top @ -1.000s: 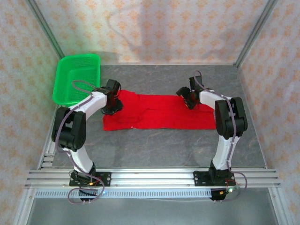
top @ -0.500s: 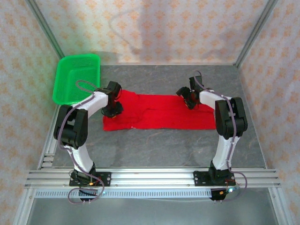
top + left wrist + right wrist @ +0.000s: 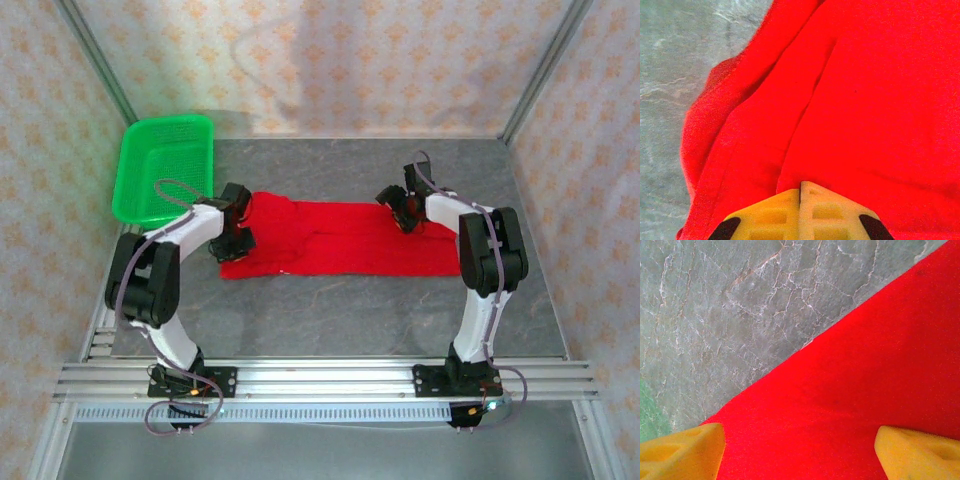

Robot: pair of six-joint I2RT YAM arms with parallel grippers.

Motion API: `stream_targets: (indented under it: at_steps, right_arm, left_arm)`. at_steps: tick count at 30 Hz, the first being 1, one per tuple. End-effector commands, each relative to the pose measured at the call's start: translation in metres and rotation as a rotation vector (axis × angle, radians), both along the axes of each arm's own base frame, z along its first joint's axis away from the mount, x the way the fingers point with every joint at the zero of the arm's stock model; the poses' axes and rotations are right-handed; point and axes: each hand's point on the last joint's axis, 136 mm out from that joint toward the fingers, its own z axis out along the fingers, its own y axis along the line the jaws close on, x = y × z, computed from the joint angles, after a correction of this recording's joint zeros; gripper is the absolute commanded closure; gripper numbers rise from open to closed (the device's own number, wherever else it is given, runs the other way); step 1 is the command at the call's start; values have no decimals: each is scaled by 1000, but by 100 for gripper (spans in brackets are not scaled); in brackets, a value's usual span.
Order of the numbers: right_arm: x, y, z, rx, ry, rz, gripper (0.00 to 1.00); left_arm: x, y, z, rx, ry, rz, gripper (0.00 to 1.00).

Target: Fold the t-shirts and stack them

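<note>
left tool (image 3: 800, 189) is shut and empty over the t-shirt (image 3: 345, 240), lying left-right; right tool (image 3: 800, 445) gapes.

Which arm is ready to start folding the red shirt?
Neither. The left gripper is shut and empty over the red t-shirt at its end, while the right gripper hangs open over the far edge, gripping nothing.

A green plastic mesh basket (image 3: 168, 121) sits at the far left corner of the bench (image 3: 340, 310), its long side running along the left wall. The bench top is grey with pale, stone-like veins, which show up close in the wrist views (image 3: 740, 300). Pale wallpaper with an orange flower pattern (image 3: 350, 60) covers the walls. Slanted metal posts (image 3: 95, 60) stand at the far corners, and silver rails (image 3: 330, 380) run along the near edge.
</note>
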Motion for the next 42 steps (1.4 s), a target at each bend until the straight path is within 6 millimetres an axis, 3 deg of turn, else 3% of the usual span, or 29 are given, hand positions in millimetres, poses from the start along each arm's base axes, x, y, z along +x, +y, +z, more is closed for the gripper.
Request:
stream_targets:
  at_steps: [1,9,11,16,18,23,30,33,37,38,42]
  right_arm:
    - [-46,-41,-61,-184,213,-55,18]
    - [-47,-41,-62,-183,216,-56,18]
    - [-47,-41,-61,-182,213,-56,18]
    - [-49,-41,-61,-183,214,-54,18]
    - [-49,-41,-61,-182,212,-50,18]
    - [-49,-41,-61,-183,213,-49,18]
    - [-50,-41,-61,-183,212,-53,18]
    - [-49,-41,-61,-183,213,-54,18]
    - [-48,-42,-61,-183,211,-57,18]
    - [-48,-41,-61,-183,211,-57,18]
    - [-47,-41,-61,-183,210,-60,18]
  left_arm:
    - [7,4,21,9,-98,-16,100]
    - [-11,16,12,30,-95,-20,100]
    - [-10,20,18,37,-126,26,100]
    - [38,-4,69,-40,-327,33,94]
    - [57,-18,79,-58,-349,-2,92]
    - [92,-61,69,-107,-315,-134,90]
    - [113,-95,37,-138,-274,-224,90]
    - [105,-102,19,-150,-231,-246,90]
    - [78,-103,-4,-163,-164,-262,90]
    - [73,-104,2,-174,-173,-269,90]
    - [47,-111,-7,-229,-145,-301,89]
